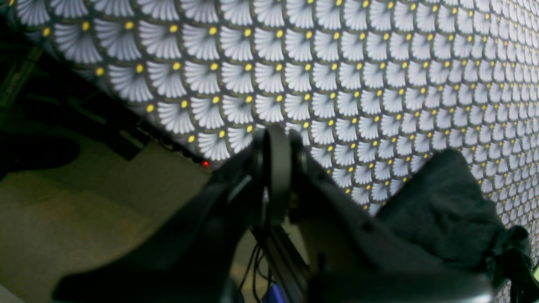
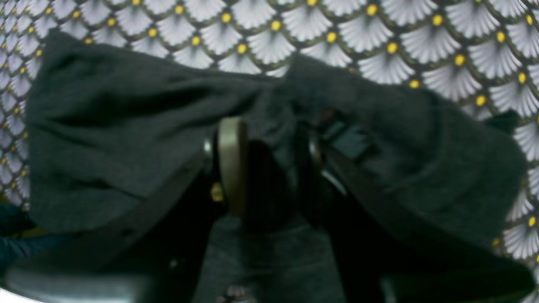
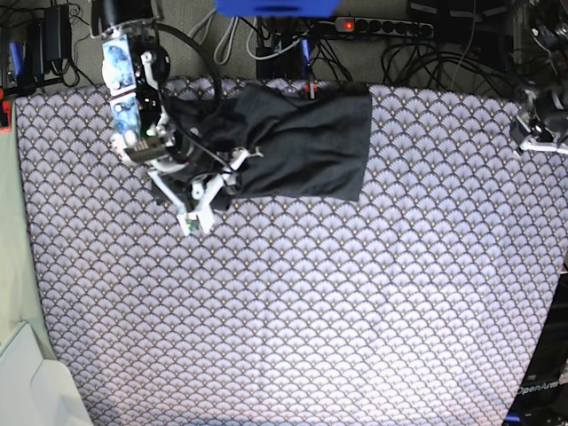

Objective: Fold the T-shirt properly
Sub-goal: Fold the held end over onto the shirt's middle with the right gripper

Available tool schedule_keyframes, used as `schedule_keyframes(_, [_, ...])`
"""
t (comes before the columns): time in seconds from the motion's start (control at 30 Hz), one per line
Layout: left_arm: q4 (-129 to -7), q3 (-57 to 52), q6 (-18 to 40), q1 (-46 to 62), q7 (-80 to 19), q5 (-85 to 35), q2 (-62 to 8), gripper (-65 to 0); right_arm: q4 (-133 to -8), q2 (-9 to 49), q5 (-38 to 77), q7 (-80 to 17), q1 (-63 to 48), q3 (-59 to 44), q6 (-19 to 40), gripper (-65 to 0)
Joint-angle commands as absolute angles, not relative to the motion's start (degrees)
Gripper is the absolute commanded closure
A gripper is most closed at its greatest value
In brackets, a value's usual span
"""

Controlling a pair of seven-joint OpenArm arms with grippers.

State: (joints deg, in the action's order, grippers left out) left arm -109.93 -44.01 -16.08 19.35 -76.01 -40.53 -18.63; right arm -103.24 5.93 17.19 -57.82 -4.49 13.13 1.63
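R gripper (image 2: pixel 269 164) had its jaws parted a bit w/ nothing between them, shirt (image 2: pixel 126 139) fabric lying below; couldn't tell if it was about to grip or had just let go. Shirt lay just past the R fingers, dark plain side up, a wide, uneven, rumpled spread at the far edge of the cloth (image 3: pixel 355 302). Not properly folded yet, more folding left; edges near R gripper lumpy. L gripper (image 1: pixel 276 176) was clamped closed on nothing, parked well away from the shirt at the cloth's edge.
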Motion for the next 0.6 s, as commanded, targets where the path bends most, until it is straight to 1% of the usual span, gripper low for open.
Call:
schedule_keyframes(0.0, [-110.73,-44.35,-17.27,18.51,-75.47,-42.07,-20.00,0.0,-104.40,5.93,17.89,-56.84,-3.91,13.58,1.54,-21.1])
schedule_keyframes(0.17, [-110.46,-44.62,-17.27,18.15,-75.47,-41.98,-20.26,0.0,-104.40,4.70,17.98,-57.01,-4.09,14.29,1.54,-21.0])
schedule_keyframes(0.3, [-110.46,-44.44,-17.27,18.15,-75.38,-41.98,-21.58,0.0,-105.54,3.74,18.07,-57.36,-4.26,14.02,1.54,-22.2])
schedule_keyframes(0.43, [-110.46,-44.62,-17.19,17.98,-75.38,-41.98,-21.76,0.0,-109.67,3.65,18.15,-57.36,-6.11,14.55,1.54,-30.7])
schedule_keyframes(0.57, [-110.37,-44.62,-17.19,16.66,-75.38,-41.71,-21.76,0.0,-110.55,3.56,17.98,-57.45,-6.20,14.81,1.54,-37.0])
